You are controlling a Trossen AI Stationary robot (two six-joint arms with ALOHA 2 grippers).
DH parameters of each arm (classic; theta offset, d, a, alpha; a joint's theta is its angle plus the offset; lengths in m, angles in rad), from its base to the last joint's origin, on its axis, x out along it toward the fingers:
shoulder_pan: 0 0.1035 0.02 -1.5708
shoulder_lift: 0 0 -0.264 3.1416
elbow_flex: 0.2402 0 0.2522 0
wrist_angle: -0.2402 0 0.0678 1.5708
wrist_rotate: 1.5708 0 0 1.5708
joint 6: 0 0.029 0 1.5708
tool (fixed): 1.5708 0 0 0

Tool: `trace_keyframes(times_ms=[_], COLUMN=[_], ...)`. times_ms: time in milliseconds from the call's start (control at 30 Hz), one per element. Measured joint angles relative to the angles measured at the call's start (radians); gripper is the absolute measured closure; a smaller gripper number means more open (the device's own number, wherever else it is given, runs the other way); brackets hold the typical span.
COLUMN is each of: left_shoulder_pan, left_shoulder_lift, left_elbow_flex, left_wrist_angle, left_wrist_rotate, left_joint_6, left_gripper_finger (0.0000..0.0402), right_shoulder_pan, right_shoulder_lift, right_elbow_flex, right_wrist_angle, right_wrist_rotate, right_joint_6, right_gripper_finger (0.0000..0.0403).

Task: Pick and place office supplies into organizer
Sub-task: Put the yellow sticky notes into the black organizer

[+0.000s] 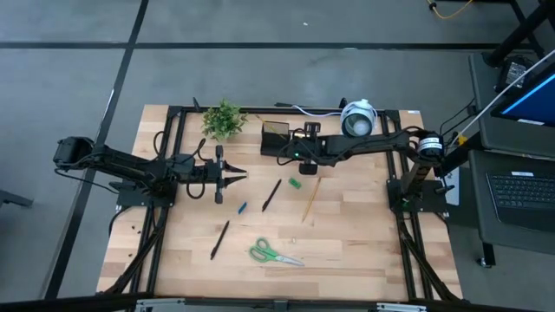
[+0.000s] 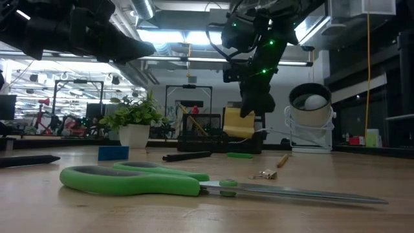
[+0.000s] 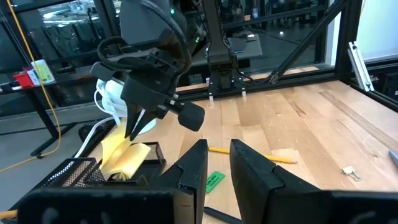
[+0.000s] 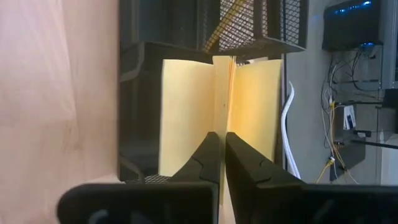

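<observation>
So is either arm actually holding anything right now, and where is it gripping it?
Yes. The right gripper pinches the yellow sticky-note pad by a few sheets at its edge, over the organizer. The left gripper holds nothing.

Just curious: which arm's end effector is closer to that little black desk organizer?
Right. The right end effector hangs over the organizer, gripping the yellow sticky-note pad; the left end effector hovers off to its side.
</observation>
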Motion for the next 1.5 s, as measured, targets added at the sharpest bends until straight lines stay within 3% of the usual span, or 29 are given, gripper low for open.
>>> trace_keyframes(times_ms=[533, 667, 1067, 1500], left_shoulder_pan=[0.0, 0.0, 0.0, 0.0], left_shoulder_lift=[0.0, 0.0, 0.0, 0.0], left_elbow_flex=[0.0, 0.0, 0.0, 0.0], left_wrist_angle=[0.0, 0.003, 0.003, 0.003], left_wrist_rotate=[0.0, 0.0, 0.0, 0.0], left_joint_6=[-0.003, -0.003, -0.001, -0.001], left_gripper_finger=[0.0339, 0.0339, 0.0339, 0.0339], right_shoulder_pan=[-0.007, -0.006, -0.015, -0.038], right_shoulder_lift=[0.024, 0.075, 0.097, 0.1], right_elbow_flex=[0.0, 0.0, 0.0, 0.0], right_wrist_angle=[0.015, 0.04, 0.064, 0.064], right_wrist_rotate=[-0.015, 0.057, -0.017, -0.016], right_joint_6=[0.015, -0.018, -0.04, -0.041], right_gripper_finger=[0.0392, 0.0392, 0.0391, 0.0349])
